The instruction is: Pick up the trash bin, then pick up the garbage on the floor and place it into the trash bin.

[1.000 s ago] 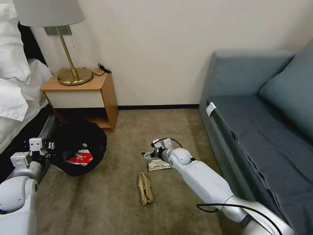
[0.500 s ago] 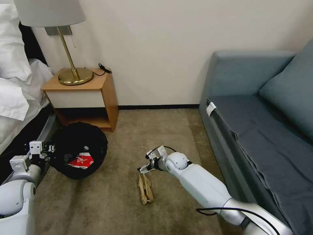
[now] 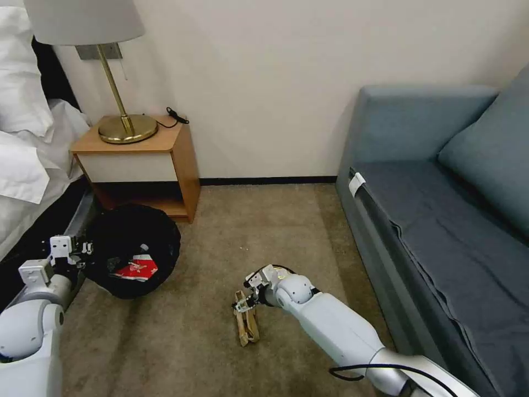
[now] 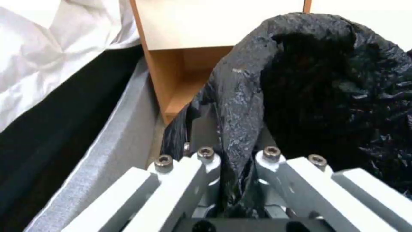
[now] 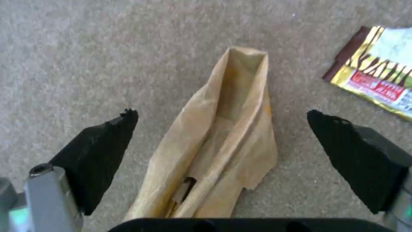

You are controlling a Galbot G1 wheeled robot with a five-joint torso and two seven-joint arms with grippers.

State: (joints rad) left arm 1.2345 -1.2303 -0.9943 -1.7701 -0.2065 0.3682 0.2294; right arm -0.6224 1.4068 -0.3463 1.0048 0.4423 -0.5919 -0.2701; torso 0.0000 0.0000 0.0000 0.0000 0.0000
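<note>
While the tan paper (image 5: 219, 141) lies flat on the carpet (image 3: 220, 231), the right gripper (image 5: 223, 129) hangs over it with fingers wide apart (one on each side). A shiny snack wrapper (image 5: 378, 87) lies near. The left gripper (image 4: 236, 167) pinches the trash bin (image 3: 132, 248) bag rim by the nightstand (image 3: 143, 160).

- The room is evenly and softly lit; the wall (image 3: 264, 82) looks bright with no glare.
- The black bin bag (image 4: 326, 83) reads very dark, with little detail inside.
- In the right wrist view the gripper fingers (image 5: 98, 151) and the tan paper (image 5: 223, 141) are fairly sharp.
</note>
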